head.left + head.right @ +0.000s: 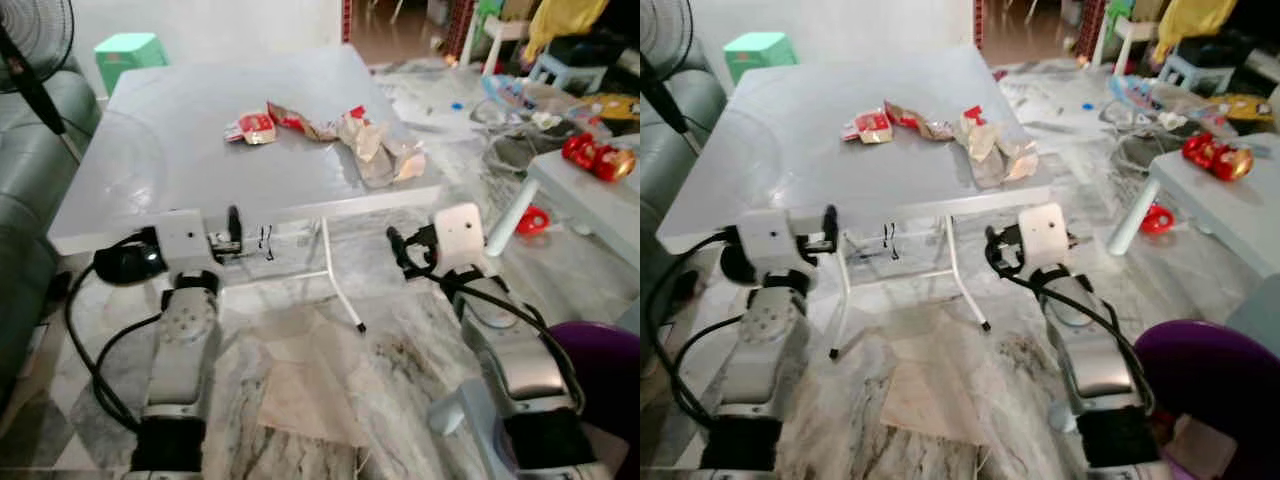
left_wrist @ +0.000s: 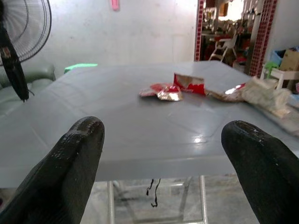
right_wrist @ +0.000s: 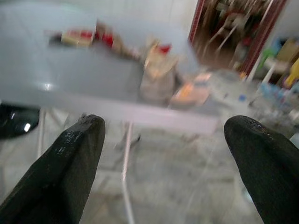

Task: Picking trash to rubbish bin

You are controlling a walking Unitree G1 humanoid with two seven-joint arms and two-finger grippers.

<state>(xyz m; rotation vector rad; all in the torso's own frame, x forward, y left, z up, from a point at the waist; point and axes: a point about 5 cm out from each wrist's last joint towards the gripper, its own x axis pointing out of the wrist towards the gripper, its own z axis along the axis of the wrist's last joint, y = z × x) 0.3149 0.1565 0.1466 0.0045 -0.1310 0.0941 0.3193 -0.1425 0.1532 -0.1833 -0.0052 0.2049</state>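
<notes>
Crumpled snack wrappers (image 1: 330, 128) lie in a loose row across the upper centre of the head view, from the middle of the grey folding worktop (image 1: 180, 130) to its near right corner. They appear light, thin and easily crushed; a raised fold probably offers the best pinch, since flat foil may slide. The left gripper (image 2: 161, 154) and right gripper (image 3: 163, 154) hang before the near edge, jaws wide and empty. The bare near left part of the worktop leaves room to reach in.
</notes>
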